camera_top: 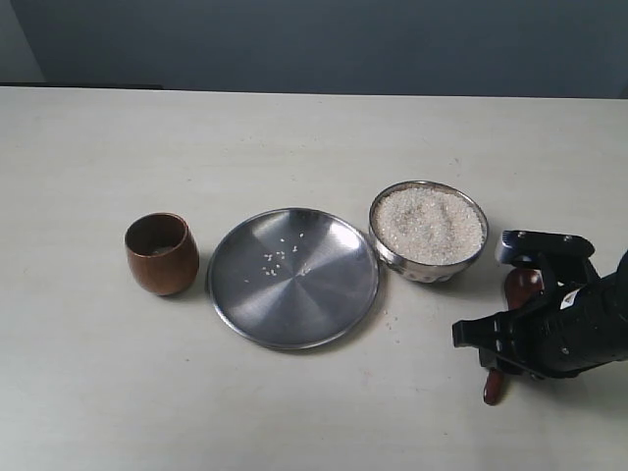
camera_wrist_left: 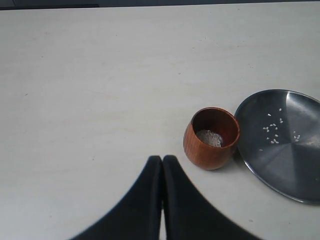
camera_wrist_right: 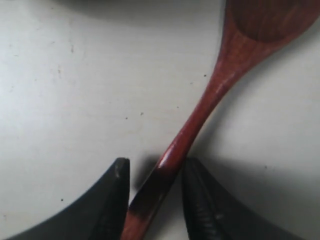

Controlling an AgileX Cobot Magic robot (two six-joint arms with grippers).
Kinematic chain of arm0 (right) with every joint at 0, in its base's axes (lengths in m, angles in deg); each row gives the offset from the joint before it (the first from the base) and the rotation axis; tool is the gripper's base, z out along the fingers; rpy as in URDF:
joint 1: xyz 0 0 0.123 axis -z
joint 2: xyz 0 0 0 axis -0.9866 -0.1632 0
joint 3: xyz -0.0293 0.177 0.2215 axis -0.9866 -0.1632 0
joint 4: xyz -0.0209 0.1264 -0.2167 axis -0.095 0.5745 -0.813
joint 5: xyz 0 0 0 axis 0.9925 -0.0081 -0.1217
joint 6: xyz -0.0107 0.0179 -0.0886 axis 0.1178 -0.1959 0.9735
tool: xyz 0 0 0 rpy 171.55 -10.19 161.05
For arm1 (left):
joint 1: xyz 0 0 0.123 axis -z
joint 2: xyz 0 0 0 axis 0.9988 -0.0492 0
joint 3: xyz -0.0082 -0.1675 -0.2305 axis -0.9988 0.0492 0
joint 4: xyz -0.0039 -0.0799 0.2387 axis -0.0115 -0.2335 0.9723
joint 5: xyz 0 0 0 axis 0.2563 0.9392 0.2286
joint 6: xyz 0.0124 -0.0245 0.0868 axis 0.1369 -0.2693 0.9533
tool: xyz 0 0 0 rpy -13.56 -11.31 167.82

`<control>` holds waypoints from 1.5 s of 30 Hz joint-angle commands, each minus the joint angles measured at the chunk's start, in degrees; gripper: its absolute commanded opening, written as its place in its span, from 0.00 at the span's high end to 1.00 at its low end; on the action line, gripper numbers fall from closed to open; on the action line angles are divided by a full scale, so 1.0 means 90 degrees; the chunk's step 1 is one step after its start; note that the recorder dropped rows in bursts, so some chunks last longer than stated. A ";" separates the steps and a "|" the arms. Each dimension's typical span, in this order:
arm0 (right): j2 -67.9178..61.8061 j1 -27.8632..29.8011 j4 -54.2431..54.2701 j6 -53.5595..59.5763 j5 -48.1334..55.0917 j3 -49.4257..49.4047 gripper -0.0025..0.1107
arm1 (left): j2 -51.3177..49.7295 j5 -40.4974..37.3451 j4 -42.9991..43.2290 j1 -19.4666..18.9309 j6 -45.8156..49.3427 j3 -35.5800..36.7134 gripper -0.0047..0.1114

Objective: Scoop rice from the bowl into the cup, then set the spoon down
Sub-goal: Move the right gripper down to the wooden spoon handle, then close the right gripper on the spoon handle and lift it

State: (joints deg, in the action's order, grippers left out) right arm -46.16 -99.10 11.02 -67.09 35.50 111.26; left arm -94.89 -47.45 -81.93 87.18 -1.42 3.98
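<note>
Right wrist view: right gripper (camera_wrist_right: 152,170) narrowly parted astride the spoon (camera_wrist_right: 210,95) on the table (camera_top: 294,128) beside the bowl (camera_top: 432,267) of rice (camera_top: 429,224); steel plate (camera_top: 294,299) between bowl and cup (camera_top: 162,260); left gripper (camera_wrist_left: 162,161) pressed closed.

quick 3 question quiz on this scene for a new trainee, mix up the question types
1. True or false: the left gripper is shut with nothing in it.
2. Which holds the most rice? A the cup, B the bowl, C the plate.
3. Fill in: the spoon handle lies on the table between the ___ gripper's fingers.

Key: 1 true; 2 B; 3 right gripper.
</note>
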 commanded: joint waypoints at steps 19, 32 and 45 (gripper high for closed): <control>0.0276 0.0019 -0.4719 -0.3969 0.0677 -0.0009 0.77 | -0.0019 0.0053 0.0031 0.0027 0.0002 -0.0042 0.96; 0.0500 0.0006 -0.5171 -0.4826 0.1186 -0.0009 0.72 | -0.0019 0.0053 0.0031 0.0027 0.0002 -0.0042 0.96; 0.0782 0.0006 -0.4007 -0.3730 0.1685 -0.0021 0.72 | -0.0019 0.0053 0.0031 0.0027 0.0002 -0.0042 0.96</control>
State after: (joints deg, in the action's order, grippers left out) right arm -39.69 -99.10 -25.72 -102.04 49.82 111.38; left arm -94.89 -47.45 -81.93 87.18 -1.42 3.98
